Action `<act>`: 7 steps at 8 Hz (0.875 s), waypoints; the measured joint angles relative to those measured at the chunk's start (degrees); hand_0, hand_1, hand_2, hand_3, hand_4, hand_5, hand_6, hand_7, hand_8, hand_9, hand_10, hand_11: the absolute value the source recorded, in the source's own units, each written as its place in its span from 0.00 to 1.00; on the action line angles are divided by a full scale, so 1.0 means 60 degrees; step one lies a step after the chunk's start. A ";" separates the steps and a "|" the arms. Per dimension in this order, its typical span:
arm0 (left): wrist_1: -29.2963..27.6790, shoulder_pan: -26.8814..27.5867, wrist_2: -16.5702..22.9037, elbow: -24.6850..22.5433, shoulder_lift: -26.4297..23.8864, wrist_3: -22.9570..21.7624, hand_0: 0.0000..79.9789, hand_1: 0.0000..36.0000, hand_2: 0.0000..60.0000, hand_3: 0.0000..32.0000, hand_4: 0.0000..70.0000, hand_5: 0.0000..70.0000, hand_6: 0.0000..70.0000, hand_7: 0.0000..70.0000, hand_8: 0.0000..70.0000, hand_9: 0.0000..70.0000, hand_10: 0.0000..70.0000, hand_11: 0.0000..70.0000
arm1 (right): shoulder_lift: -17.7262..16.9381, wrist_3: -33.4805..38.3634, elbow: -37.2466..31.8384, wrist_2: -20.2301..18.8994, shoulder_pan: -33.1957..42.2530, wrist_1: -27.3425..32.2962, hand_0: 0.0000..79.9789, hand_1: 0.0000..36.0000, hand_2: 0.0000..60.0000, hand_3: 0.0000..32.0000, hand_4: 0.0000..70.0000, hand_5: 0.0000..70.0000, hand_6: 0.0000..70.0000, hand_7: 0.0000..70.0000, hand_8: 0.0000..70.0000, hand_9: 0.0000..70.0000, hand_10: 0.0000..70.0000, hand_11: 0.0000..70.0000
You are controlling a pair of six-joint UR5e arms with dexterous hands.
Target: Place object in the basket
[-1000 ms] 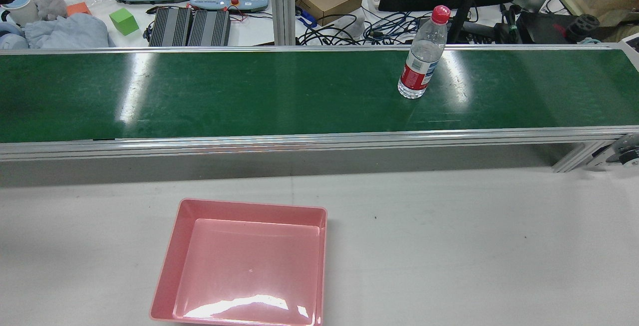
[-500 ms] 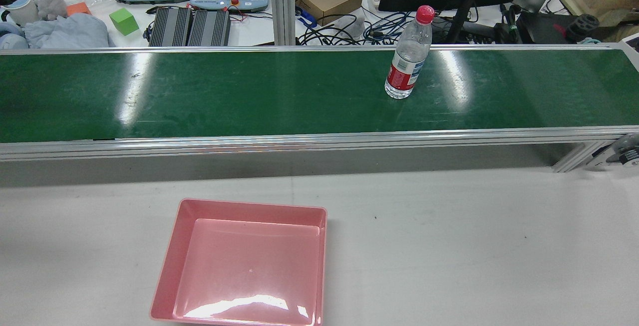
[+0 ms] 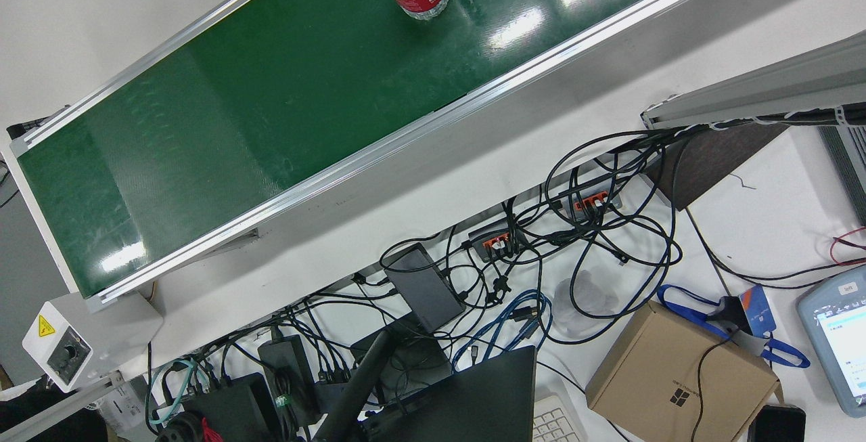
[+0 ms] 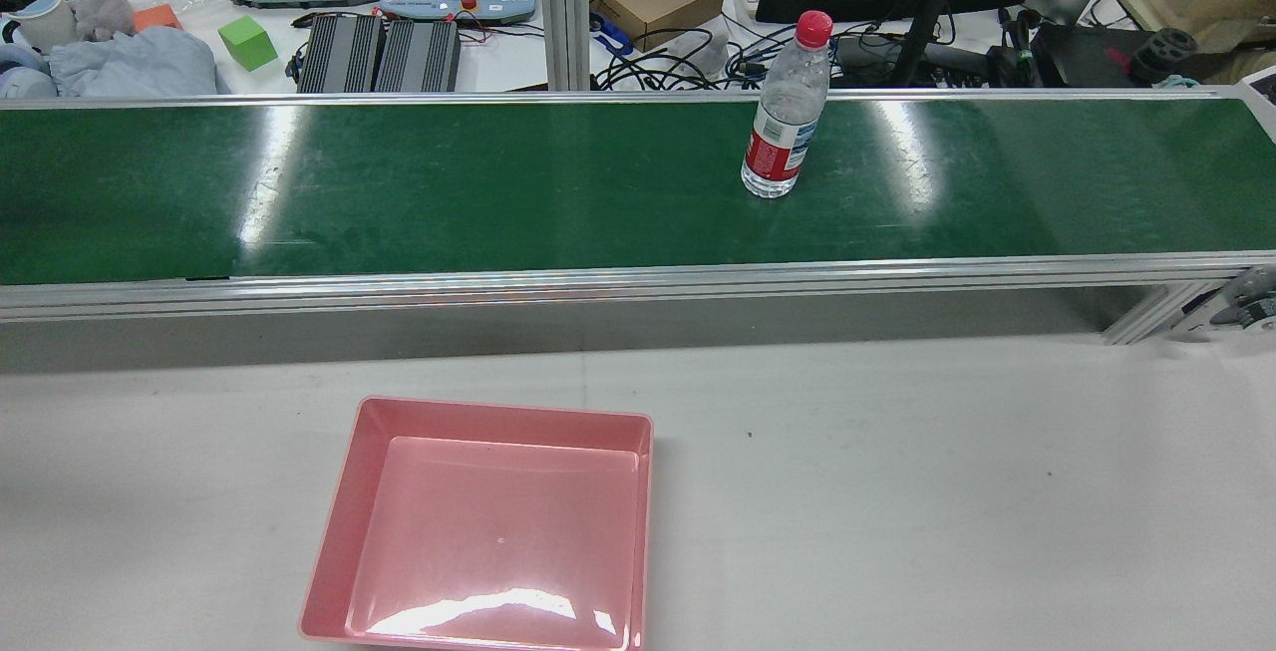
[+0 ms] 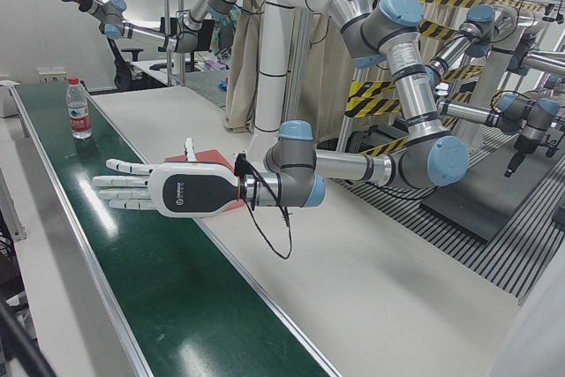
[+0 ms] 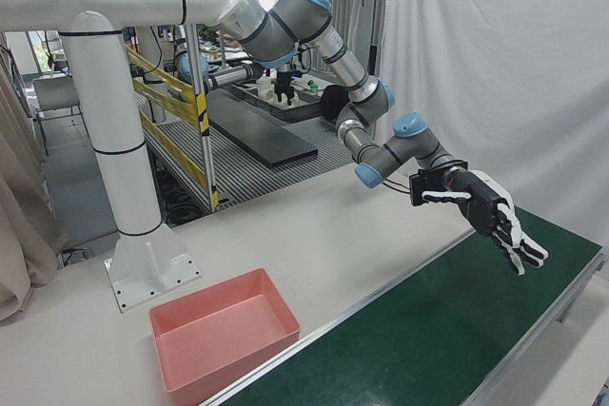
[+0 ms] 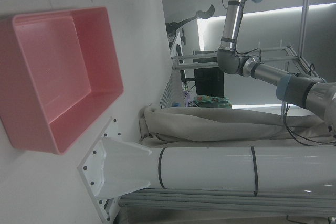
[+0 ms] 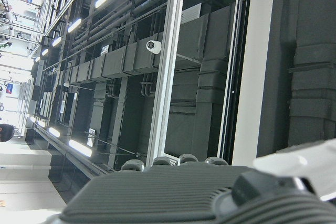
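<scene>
Rear view: clear plastic water bottle [image 4: 784, 113] with red cap and red label stands upright on the glossy green conveyor belt [image 4: 498, 182], long axis vertical, cap up. In front of the belt's near rail, the shallow pink rectangular plastic basket [image 4: 339, 531] sits empty on the pale worktop [image 4: 947, 491]. Over the belt, the left hand [image 5: 168, 190] and right hand [image 6: 500, 219] hover flat, fingers spread, holding nothing.

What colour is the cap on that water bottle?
Pinkish red. The cap on the water bottle shows best in the rear view.
</scene>
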 measured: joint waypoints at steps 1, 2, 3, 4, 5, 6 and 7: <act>0.0000 0.0004 0.0000 0.0012 0.0000 0.0001 0.61 0.33 0.00 0.00 0.18 0.27 0.05 0.02 0.04 0.02 0.09 0.15 | 0.0000 0.0000 0.0000 0.0000 0.0000 0.0000 0.00 0.00 0.00 0.00 0.00 0.00 0.00 0.00 0.00 0.00 0.00 0.00; 0.0000 0.0013 -0.0048 0.0030 0.0000 0.0006 0.61 0.33 0.01 0.00 0.18 0.26 0.05 0.02 0.04 0.02 0.09 0.15 | 0.0000 0.0000 0.0000 0.0000 -0.0001 0.0000 0.00 0.00 0.00 0.00 0.00 0.00 0.00 0.00 0.00 0.00 0.00 0.00; -0.0005 0.0118 -0.0239 0.0063 0.0000 0.0021 0.61 0.33 0.00 0.00 0.19 0.26 0.05 0.02 0.04 0.02 0.09 0.15 | 0.0000 0.0000 0.0000 0.0000 -0.0001 0.0000 0.00 0.00 0.00 0.00 0.00 0.00 0.00 0.00 0.00 0.00 0.00 0.00; -0.0005 0.0407 -0.0480 0.0095 -0.0010 0.0034 0.61 0.33 0.01 0.00 0.18 0.26 0.05 0.02 0.04 0.02 0.10 0.16 | 0.0000 0.0000 0.0000 0.0000 0.0000 0.0000 0.00 0.00 0.00 0.00 0.00 0.00 0.00 0.00 0.00 0.00 0.00 0.00; -0.0003 0.0686 -0.0664 0.0136 -0.0013 0.0046 0.61 0.32 0.02 0.00 0.18 0.26 0.05 0.03 0.05 0.03 0.10 0.16 | 0.0000 0.0000 0.0000 0.0000 0.0002 0.0000 0.00 0.00 0.00 0.00 0.00 0.00 0.00 0.00 0.00 0.00 0.00 0.00; -0.0007 0.0832 -0.0791 0.0196 -0.0011 0.0059 0.61 0.33 0.04 0.00 0.18 0.26 0.05 0.02 0.04 0.02 0.10 0.16 | 0.0000 0.0000 0.0000 0.0000 0.0000 0.0000 0.00 0.00 0.00 0.00 0.00 0.00 0.00 0.00 0.00 0.00 0.00 0.00; -0.0099 0.0906 -0.0913 0.0371 -0.0022 0.0062 0.61 0.33 0.02 0.00 0.18 0.26 0.05 0.02 0.04 0.02 0.10 0.16 | 0.0000 0.0000 0.0000 0.0000 0.0000 0.0000 0.00 0.00 0.00 0.00 0.00 0.00 0.00 0.00 0.00 0.00 0.00 0.00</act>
